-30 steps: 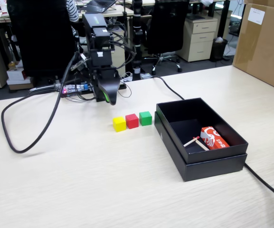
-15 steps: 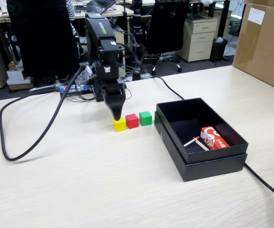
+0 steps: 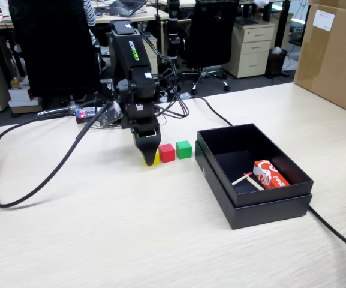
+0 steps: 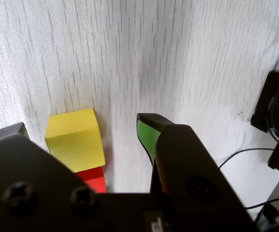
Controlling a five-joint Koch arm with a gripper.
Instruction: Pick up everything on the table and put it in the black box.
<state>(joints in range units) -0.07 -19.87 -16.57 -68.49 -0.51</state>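
Office chairs and drawer units stand behind the pale wood desk [image 3: 101, 240], where the claw [image 3: 150, 157] is down over the yellow cube [image 4: 75, 140].
Its jaws stand apart, one on each side of the yellow cube and not gripping it in the wrist view; the red cube [image 3: 167, 152] touches it on the right, the green cube [image 3: 184, 149] next along. Right of them sits the black box [image 3: 268, 207], holding a red-and-white packet [image 3: 270, 174] with unreadable print and thin sticks [image 3: 246, 179]. Green lettering on the arm [image 3: 131, 54] is too blurred to read.
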